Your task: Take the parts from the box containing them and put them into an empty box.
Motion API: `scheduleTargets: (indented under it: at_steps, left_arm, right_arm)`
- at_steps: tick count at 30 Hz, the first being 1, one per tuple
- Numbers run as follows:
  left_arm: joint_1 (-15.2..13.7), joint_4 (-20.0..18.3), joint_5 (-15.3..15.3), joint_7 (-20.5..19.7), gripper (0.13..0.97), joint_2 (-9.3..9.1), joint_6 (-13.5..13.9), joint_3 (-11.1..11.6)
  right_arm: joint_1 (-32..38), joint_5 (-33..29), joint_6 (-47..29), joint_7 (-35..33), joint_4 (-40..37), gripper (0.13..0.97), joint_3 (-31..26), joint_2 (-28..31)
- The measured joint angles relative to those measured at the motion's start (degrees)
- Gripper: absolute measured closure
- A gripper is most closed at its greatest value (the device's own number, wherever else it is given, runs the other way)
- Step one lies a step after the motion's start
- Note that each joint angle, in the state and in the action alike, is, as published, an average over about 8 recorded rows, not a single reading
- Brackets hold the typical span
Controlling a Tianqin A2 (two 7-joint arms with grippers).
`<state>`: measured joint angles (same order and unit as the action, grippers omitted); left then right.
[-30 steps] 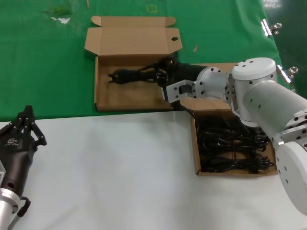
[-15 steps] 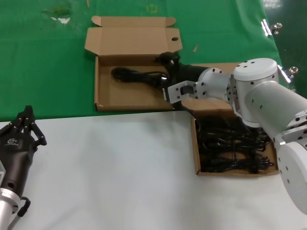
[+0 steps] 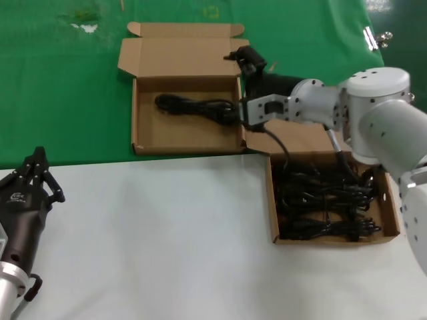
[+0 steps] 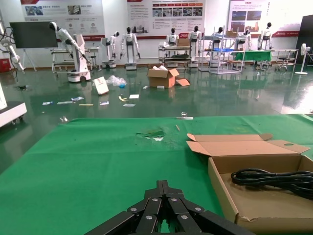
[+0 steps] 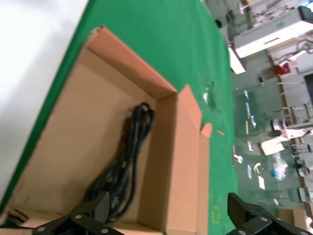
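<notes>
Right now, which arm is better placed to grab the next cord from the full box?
Right, probably. The right gripper hangs open over the far box, where one power cord lies, next to the full box. The left gripper sits parked at the table's near left, far from it.

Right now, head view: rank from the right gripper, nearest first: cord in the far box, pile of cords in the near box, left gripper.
1. Cord in the far box, just left of the right gripper.
2. Pile of cords, nearer the robot, right side.
3. Left gripper, parked far left.
</notes>
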<state>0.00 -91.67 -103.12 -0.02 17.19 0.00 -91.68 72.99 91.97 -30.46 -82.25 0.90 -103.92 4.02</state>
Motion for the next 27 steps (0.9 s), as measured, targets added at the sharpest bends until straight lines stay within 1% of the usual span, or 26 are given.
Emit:
scheduleTargets:
  at_steps: [6,9,13,18,22,24,27]
  left_arm:
    - [0.00,0.00,0.00,0.00,0.957,0.00,0.00,0.00]
    - [0.00,0.00,0.00,0.00,0.957,0.00,0.00,0.00]
    - [0.00,0.00,0.00,0.00,0.957,0.00,0.00,0.00]
    - [0.00,0.00,0.00,0.00,0.957,0.00,0.00,0.00]
    - [0.00,0.00,0.00,0.00,0.957,0.00,0.00,0.00]
    - [0.00,0.00,0.00,0.00,0.957,0.00,0.00,0.00]
    - [0.00,0.00,0.00,0.00,0.957,0.00,0.00,0.00]
  right_arm:
    - [0.27,1.78,-2.31,0.82,0.84,0.226,1.82,2.24]
    - [-0.53,2.32,-3.44,3.37,3.00,0.226,2.30,3.80]
    - [-3.65,2.14,-4.43,10.49,9.80,0.196,1.83,6.45]
    - [-9.88,0.73,-4.28,23.01,22.43,0.146,0.20,10.51]
    - [-14.85,-0.36,-3.49,32.18,31.84,0.139,-0.72,13.56]
    - [-16.56,-0.67,-3.17,35.22,34.98,0.135,-0.94,14.59]
    - [-17.81,-0.86,-2.93,37.33,37.21,0.129,-1.05,15.33]
